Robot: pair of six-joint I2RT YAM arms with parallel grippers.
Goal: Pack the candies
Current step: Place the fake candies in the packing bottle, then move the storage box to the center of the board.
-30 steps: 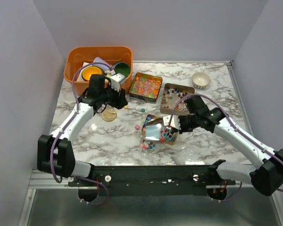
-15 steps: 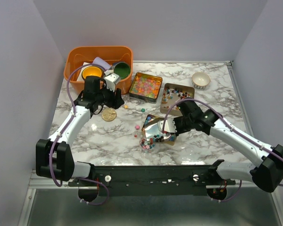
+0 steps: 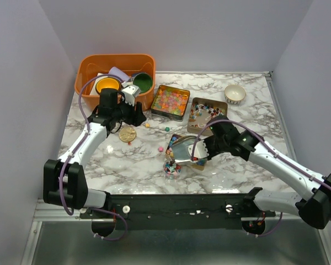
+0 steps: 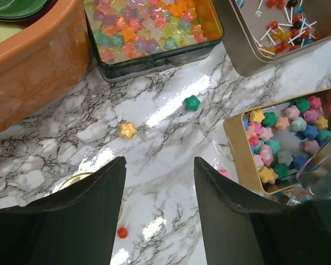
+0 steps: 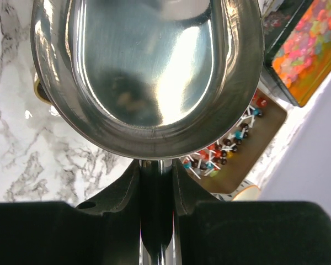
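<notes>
Two arms reach forward: right hand (image 3: 208, 147) clamps a steel scoop (image 5: 149, 72), left hand (image 4: 160, 165) hovers open

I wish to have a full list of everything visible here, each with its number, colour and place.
bin: one, orange, far left corner
cups: two, yellow and green, inside the bin
star candy tin: one, dark, beside the bin
lollipop tin: one, brown, right of that tin
gold tin: one, gold, table middle, bright candies inside
jar: one, clear, nearer than the gold tin
loose candies: at least four, mixed colours, mid-table
lid: one, gold, in front of the bin
bowl: one, white, far right
scoop: one, silver, over the gold tin
left gripper: open, black, above loose candies
right gripper: shut on the scoop handle
</notes>
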